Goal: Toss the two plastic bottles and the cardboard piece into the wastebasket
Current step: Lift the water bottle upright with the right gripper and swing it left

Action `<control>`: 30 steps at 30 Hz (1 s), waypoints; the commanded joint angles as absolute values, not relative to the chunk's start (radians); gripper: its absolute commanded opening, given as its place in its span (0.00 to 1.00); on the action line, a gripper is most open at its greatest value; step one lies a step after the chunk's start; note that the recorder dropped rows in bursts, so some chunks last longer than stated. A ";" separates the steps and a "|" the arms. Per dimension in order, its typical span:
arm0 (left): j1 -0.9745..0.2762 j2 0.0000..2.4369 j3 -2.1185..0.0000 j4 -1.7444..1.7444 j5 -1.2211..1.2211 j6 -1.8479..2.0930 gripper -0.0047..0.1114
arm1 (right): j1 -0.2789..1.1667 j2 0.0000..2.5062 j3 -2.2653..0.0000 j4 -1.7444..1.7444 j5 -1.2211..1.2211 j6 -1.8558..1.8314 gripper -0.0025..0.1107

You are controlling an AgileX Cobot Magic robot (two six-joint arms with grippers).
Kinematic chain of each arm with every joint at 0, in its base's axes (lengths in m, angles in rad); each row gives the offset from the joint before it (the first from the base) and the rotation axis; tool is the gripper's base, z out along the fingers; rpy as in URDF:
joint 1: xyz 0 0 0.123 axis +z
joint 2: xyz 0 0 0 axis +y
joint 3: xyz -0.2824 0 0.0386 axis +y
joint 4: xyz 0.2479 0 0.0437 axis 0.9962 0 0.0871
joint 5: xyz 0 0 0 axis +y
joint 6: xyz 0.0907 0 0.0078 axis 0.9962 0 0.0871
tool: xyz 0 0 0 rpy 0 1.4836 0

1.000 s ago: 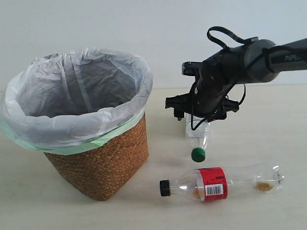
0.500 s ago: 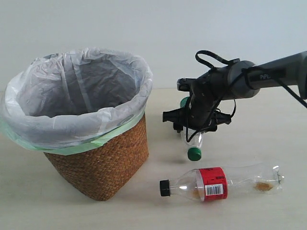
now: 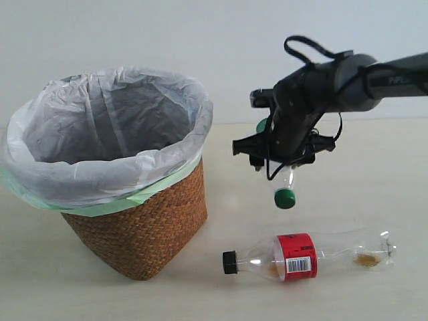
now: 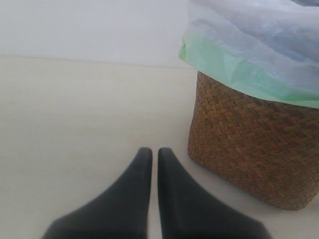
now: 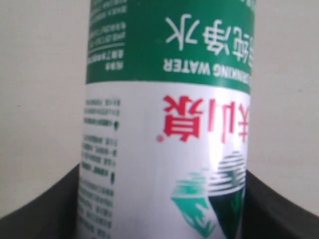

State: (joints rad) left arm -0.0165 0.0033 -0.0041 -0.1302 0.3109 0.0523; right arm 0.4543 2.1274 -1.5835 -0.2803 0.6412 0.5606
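The short bottle (image 3: 285,194) with green cap and green-white label hangs about level above the table, right of the wastebasket. My right gripper (image 3: 281,157) is shut on its body. In the right wrist view the label of the short bottle (image 5: 164,99) fills the picture, with the right gripper (image 5: 164,199) pressing on both its sides. The slim bottle (image 3: 307,256) with black cap and red label lies on the table below, cap toward the wastebasket (image 3: 144,227). My left gripper (image 4: 155,152) is shut on nothing, high over the table beside the wastebasket (image 4: 249,149). The cardboard piece is out of view.
The basket's white bag liner (image 3: 107,127) folds wide over the rim, with a pale green band (image 3: 100,204) below it. A plain wall stands behind the pale table (image 3: 374,180).
My right gripper has lifted the short bottle; its green cap now hangs higher above the slim bottle than half a second ago. The slim bottle and the basket have not moved.
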 commanded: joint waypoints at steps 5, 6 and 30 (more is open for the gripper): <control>-0.016 0.000 0.000 -0.127 0.310 0.044 0.07 | 0.447 1.883 -1.448 -0.336 0.670 0.544 0.02; -0.016 0.000 0.000 -0.127 0.310 0.044 0.07 | 0.445 1.859 -1.421 -0.336 0.658 0.544 0.02; -0.016 0.000 0.000 -0.127 0.310 0.044 0.07 | 0.044 1.337 -0.947 -0.348 0.702 0.412 0.02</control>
